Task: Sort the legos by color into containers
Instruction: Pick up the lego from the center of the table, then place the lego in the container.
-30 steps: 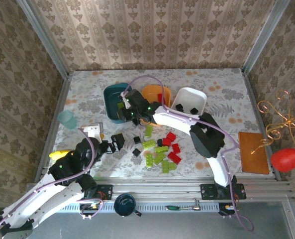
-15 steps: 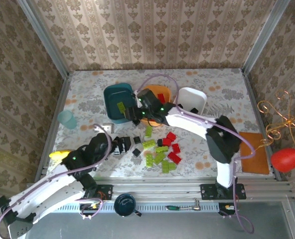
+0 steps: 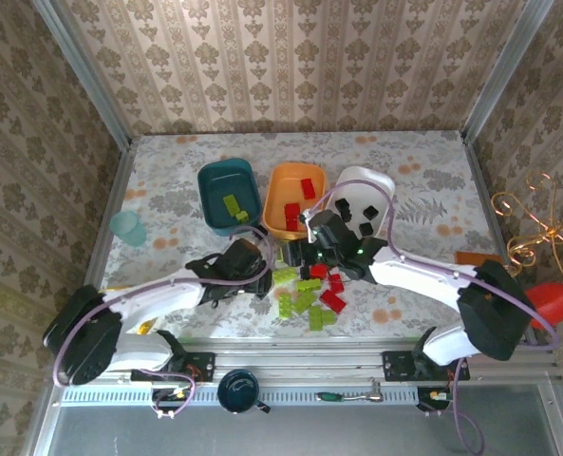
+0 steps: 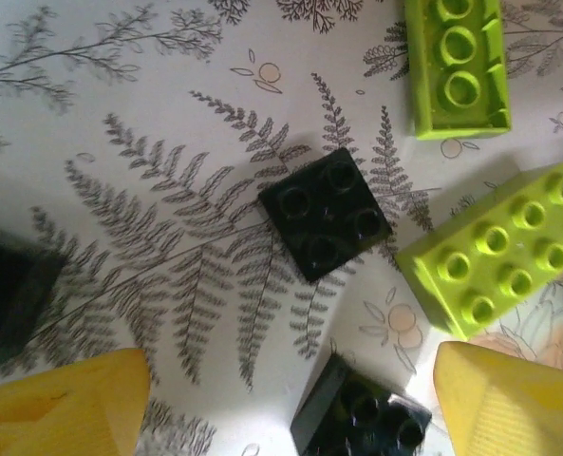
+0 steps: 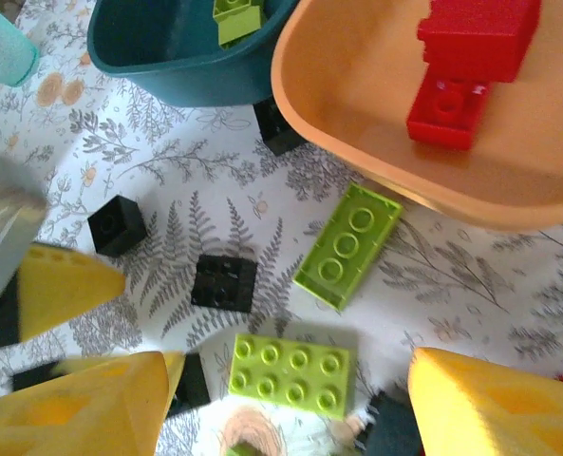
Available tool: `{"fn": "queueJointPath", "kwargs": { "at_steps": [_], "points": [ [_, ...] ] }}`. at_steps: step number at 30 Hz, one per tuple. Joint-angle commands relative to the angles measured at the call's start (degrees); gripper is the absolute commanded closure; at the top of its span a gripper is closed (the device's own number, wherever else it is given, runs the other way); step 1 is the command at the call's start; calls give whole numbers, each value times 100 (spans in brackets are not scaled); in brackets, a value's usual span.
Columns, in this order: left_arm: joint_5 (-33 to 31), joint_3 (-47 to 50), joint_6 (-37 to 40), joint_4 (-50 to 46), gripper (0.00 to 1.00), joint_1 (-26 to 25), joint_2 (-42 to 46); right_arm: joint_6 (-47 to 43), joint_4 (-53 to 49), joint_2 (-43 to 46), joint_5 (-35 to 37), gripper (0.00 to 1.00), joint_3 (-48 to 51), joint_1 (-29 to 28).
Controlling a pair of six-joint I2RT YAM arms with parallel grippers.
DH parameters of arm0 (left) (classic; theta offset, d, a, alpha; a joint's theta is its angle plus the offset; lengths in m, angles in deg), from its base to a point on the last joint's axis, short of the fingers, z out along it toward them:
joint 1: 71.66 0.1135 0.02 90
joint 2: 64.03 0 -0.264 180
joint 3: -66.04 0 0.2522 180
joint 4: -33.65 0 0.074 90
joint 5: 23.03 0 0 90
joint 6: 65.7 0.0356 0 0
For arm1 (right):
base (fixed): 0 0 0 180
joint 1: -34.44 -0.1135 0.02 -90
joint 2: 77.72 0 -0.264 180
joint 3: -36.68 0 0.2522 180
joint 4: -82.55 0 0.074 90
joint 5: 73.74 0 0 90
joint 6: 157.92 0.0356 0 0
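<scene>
Three containers stand in a row at the back: a teal tub (image 3: 227, 193) holding green legos, an orange tub (image 3: 279, 204) holding red legos (image 5: 471, 38), and a white tub (image 3: 374, 186) holding black ones. Loose green legos (image 3: 300, 299), red legos (image 3: 330, 285) and black legos lie mid-table. My left gripper (image 3: 257, 275) is open, low over the table, with a black brick (image 4: 362, 415) between its yellow fingertips (image 4: 67, 404) and another black brick (image 4: 324, 214) just ahead. My right gripper (image 5: 290, 385) is open above a green eight-stud brick (image 5: 292, 375).
A pale-blue cup (image 3: 127, 228) stands at the left edge, and a dark round cup (image 3: 238, 389) sits on the front rail. The two grippers are close together; the left one's yellow finger (image 5: 63, 285) shows in the right wrist view. Patterned walls enclose the table.
My right gripper has left the teal tub, opened, and come back over the pile. My left arm has swung right to the black bricks, its jaws narrowing somewhat.
</scene>
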Motion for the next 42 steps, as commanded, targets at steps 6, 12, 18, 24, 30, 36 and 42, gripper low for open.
{"fn": "queueJointPath", "kwargs": {
  "at_steps": [6,12,18,24,30,36,42],
  "points": [
    [295,-520,327,800,25,386,-899,138,-90,1051,408,30,527,-26],
    [237,-681,345,862,34,404,-1539,72,-227,1384,490,30,667,-22],
    [268,-568,243,939,52,372,-1670,35,-286,1566,578,30,721,-23],
    [233,-363,147,810,66,310,-1293,79,-354,1715,798,29,821,9],
    [174,-960,223,373,68,-68,-923,307,-538,2285,1308,29,1135,31],
    [706,-2709,537,308,69,-191,-1809,642,-951,3228,1868,29,1652,47],
    [1164,-5026,828,38,69,-273,-3528,796,-1529,3778,1952,28,1792,55]
  ]
}}
